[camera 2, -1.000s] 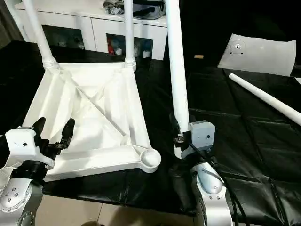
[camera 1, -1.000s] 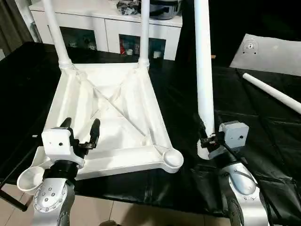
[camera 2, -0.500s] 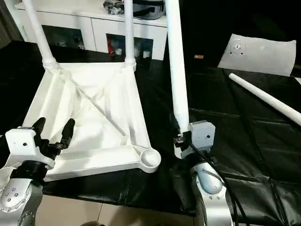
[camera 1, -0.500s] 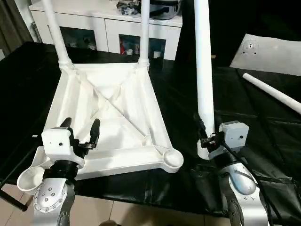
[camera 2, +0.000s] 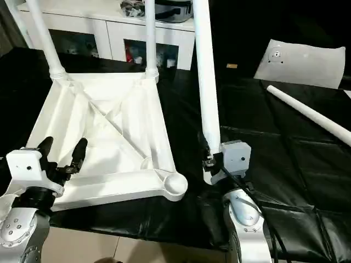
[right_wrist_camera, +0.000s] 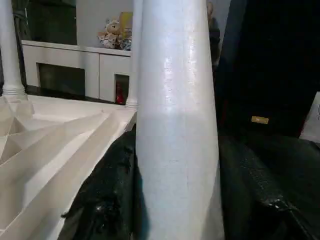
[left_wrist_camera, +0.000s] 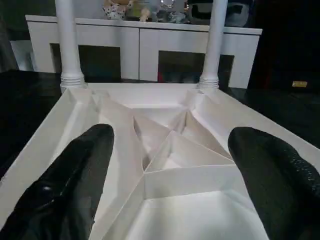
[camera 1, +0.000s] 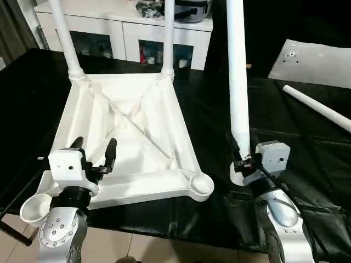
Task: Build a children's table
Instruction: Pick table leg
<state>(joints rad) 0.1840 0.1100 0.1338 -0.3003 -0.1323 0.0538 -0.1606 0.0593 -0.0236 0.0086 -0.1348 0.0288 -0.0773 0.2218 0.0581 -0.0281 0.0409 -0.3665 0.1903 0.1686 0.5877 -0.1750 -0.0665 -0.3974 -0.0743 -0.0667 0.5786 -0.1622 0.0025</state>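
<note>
The white tabletop [camera 1: 131, 126] lies upside down on the black table, ribs up. Two white legs [camera 1: 67, 38] [camera 1: 168, 33] stand in its far corner sockets. The near right socket [camera 1: 201, 184] and near left socket [camera 1: 34, 207] hold nothing. My right gripper [camera 1: 237, 159] is shut on a third leg [camera 1: 237, 82], held upright just right of the tabletop, its foot close to the black cloth. My left gripper [camera 1: 93, 150] hovers open over the tabletop's near edge, nothing between its fingers [left_wrist_camera: 75, 175]. A fourth leg [camera 1: 318, 108] lies on the table at the right.
A flat white sheet [camera 1: 312, 61] lies at the far right of the table. A white cabinet [camera 1: 126, 27] with dark cubbies stands behind the table. The black cloth [camera 1: 307, 159] is creased around the right arm.
</note>
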